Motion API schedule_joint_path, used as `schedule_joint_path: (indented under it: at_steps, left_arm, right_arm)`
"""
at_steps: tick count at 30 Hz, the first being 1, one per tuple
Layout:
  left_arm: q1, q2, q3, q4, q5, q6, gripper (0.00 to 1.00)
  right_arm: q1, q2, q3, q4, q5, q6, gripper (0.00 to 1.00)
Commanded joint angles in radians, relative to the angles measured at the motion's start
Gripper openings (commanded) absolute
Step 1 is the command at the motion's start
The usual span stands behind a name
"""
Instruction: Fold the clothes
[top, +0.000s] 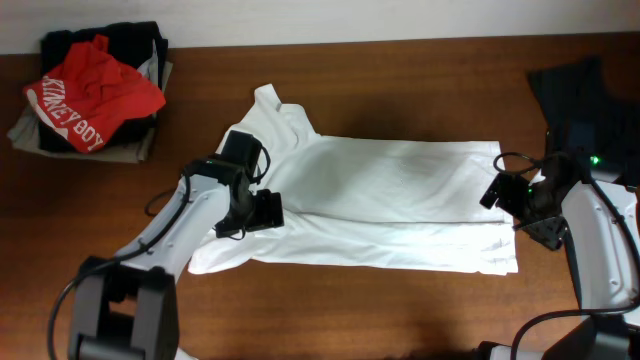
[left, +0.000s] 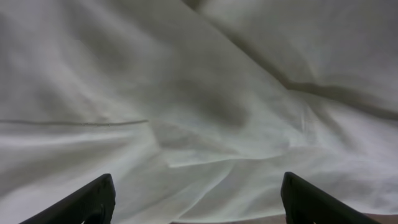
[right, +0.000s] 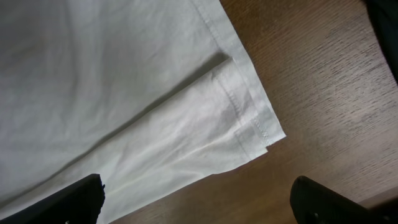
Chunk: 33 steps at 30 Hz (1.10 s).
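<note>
A white garment (top: 380, 205) lies spread flat across the middle of the wooden table, partly folded lengthwise. My left gripper (top: 262, 207) is open and hovers low over its left part; the left wrist view is filled with wrinkled white cloth (left: 199, 112) between the two finger tips (left: 198, 196). My right gripper (top: 512, 200) is open by the garment's right edge. The right wrist view shows the hemmed corner (right: 258, 127) lying on bare wood between the fingers (right: 199, 199). Neither gripper holds anything.
A stack of folded clothes with a red printed shirt (top: 92, 88) on top sits at the back left. A dark garment (top: 585, 95) lies at the back right. The table's brown wood (top: 350, 310) shows in front of the white garment.
</note>
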Motion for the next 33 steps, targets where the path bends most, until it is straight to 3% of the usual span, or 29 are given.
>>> schedule_joint_path:
  at_steps: [1, 20, 32, 33]
  left_arm:
    - [-0.003, 0.062, -0.01, -0.002, 0.082, 0.007, 0.85]
    - [-0.003, 0.116, -0.011, 0.116, 0.117, 0.005, 0.86]
    - [-0.003, 0.14, -0.011, 0.319, 0.117, 0.009, 0.86]
    - [-0.003, 0.145, -0.011, 0.349, 0.117, 0.009, 0.94]
  right_arm:
    - [-0.005, 0.003, -0.009, 0.002, -0.008, 0.007, 0.99]
    - [-0.005, 0.003, -0.009, 0.021, -0.008, 0.007, 0.99]
    - [-0.005, 0.004, -0.009, 0.022, -0.008, 0.007, 0.99]
    - [-0.005, 0.004, -0.009, 0.022, -0.008, 0.007, 0.99]
